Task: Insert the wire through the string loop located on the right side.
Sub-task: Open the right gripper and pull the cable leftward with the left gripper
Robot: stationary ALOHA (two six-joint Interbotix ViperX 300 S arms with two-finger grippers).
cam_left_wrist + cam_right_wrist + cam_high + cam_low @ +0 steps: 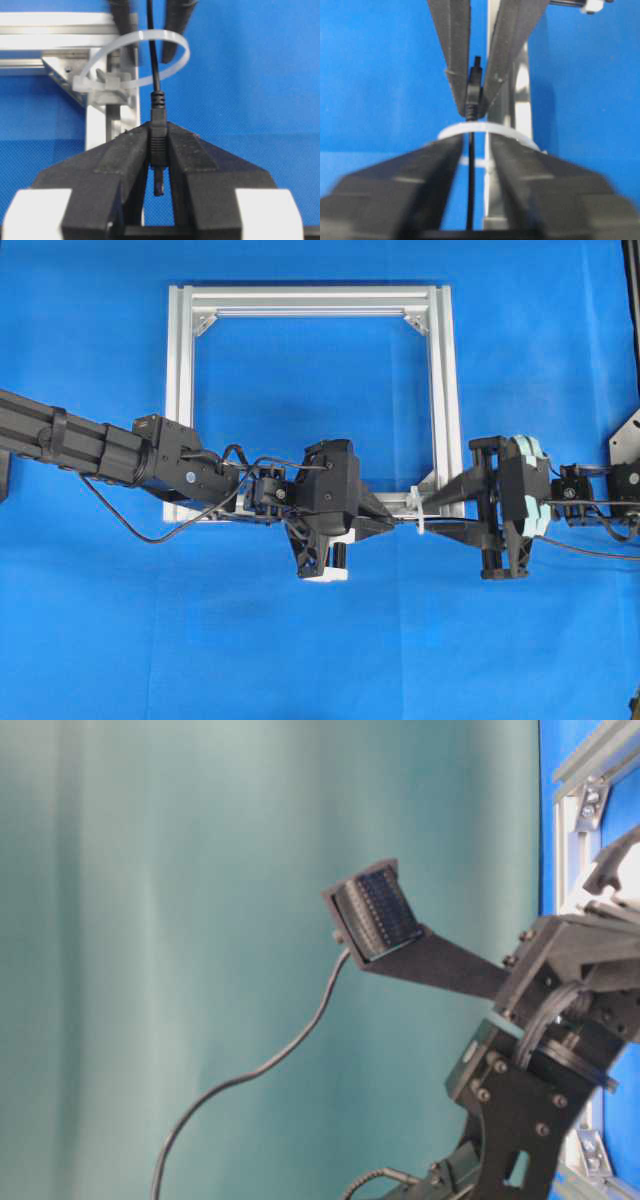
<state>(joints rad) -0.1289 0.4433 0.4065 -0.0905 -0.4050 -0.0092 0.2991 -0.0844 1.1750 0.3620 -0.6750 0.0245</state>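
The wire [152,55] is a thin black cable ending in a slim plug [158,142]. My left gripper [158,150] is shut on the plug just short of the string loop [142,57], a white ring tied to the frame bar. The cable runs from the plug through the loop. On the far side my right gripper [472,147] is open, its fingers apart on either side of the cable, touching nothing. From above, the left gripper [393,521] and right gripper [432,514] face each other across the loop [420,524].
The silver aluminium frame [310,300] lies flat on the blue cloth, with the loop at its near right corner. A corner bracket [62,75] sits beside the loop. At table level, a wrist camera on its bracket and black cable [250,1075] show against a green backdrop.
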